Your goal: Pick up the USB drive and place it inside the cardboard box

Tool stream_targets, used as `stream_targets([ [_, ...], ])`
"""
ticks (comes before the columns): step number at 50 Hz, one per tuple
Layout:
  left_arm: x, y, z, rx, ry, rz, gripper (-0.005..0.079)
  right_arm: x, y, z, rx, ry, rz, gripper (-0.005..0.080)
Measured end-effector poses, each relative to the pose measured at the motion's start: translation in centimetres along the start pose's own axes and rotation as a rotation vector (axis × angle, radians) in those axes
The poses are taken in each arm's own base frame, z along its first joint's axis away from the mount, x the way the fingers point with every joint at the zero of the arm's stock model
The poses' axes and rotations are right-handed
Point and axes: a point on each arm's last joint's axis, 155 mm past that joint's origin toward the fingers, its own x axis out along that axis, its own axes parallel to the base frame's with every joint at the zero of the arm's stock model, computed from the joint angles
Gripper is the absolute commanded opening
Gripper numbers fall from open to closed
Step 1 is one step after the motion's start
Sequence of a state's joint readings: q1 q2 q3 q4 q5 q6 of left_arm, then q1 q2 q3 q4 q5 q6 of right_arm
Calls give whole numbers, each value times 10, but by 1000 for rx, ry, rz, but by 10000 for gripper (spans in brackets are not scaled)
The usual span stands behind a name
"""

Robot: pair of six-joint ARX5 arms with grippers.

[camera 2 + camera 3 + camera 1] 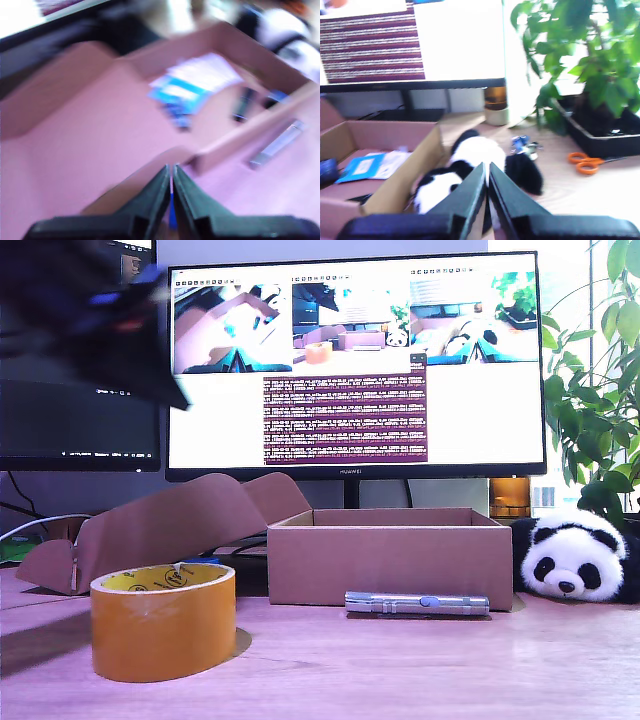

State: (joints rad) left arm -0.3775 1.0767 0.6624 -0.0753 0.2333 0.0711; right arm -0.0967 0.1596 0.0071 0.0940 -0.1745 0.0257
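The cardboard box (390,570) stands mid-table, open at the top; its inside is hidden in the exterior view. In the first wrist view the box (250,132) holds a small dark stick (243,104) that looks like the USB drive, though it is blurred. My first gripper (171,170) hangs high, short of the box, jaws shut with nothing clearly between them. My second gripper (487,167) is shut and empty above the toy panda, just outside the box wall (405,180). A blurred dark arm (90,310) crosses the exterior view's upper left.
A silver pen-like cylinder (417,604) lies before the box. An orange tape roll (163,620) and a bent cardboard piece (160,520) are at the exterior view's left, a toy panda (565,565) and a plant (600,390) at its right. Orange scissors (585,162) lie beyond the panda.
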Motion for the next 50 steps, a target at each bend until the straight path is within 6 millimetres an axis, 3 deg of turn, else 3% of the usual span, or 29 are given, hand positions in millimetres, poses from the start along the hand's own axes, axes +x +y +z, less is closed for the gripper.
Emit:
stream_targets([
  [15,-39,28,-7,-56,-175,150,-19,-3,0,-41,29,162,-4,-13],
  [23,-50,38,-22,-82,-202,201,-20,-8,0,-64,46,256,-7,-12],
  [36,-61,63,-53,-169,-224,265,-20,-8,0,-64,45,255,-7,-12],
  [50,-67,67,-72,-211,-207,286,-20,-8,0,-64,45,255,-7,-13],
])
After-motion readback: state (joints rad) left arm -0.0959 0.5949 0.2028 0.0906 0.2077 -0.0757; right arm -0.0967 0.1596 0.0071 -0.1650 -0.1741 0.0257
